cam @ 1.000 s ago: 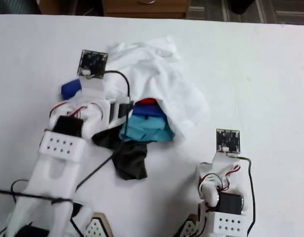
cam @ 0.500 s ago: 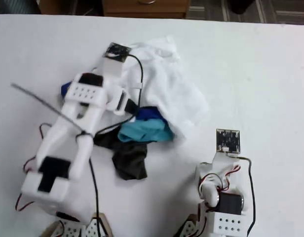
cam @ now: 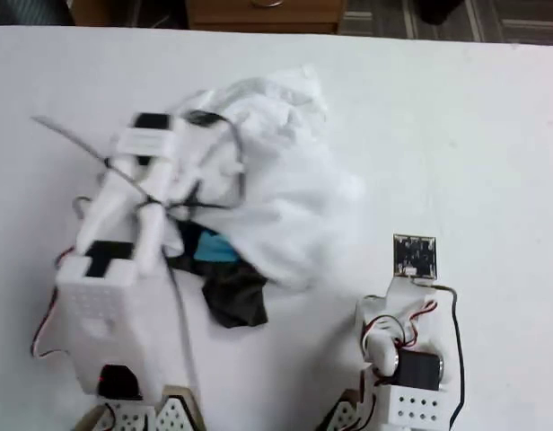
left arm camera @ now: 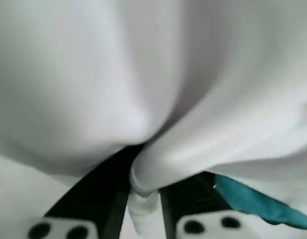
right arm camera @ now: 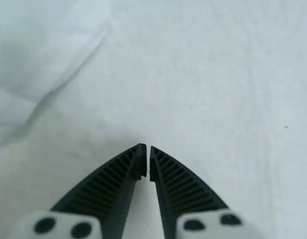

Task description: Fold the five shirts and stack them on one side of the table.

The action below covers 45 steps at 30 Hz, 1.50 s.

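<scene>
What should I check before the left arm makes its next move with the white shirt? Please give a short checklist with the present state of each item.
1. Grip: the left gripper pinches the white shirt. Ok, fabric sits between its jaws.
2. Separation: not ok. The white shirt lies over the teal shirt and reaches the black shirt.
3. Which part of the white shirt is gripped, collar or hem: cannot tell.
4. Helper: the right gripper is free. Ok, it is shut on nothing, above bare table.
5. Room to spread the white shirt: ok, there is bare table beside the pile.
</scene>
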Each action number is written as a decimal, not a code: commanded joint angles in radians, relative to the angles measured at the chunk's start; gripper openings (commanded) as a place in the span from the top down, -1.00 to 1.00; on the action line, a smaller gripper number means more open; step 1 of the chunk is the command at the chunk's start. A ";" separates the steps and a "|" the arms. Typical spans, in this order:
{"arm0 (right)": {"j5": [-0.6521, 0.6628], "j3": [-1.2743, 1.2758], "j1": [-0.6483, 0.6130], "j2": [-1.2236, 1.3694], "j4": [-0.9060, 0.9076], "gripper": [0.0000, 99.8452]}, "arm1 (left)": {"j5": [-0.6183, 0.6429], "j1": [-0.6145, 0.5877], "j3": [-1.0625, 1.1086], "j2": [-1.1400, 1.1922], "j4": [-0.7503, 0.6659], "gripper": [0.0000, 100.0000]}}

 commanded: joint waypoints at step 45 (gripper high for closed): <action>0.002 0.009 -0.163 -0.019 -0.013 0.96 | -0.135 -0.954 0.068 -0.683 -0.264 0.41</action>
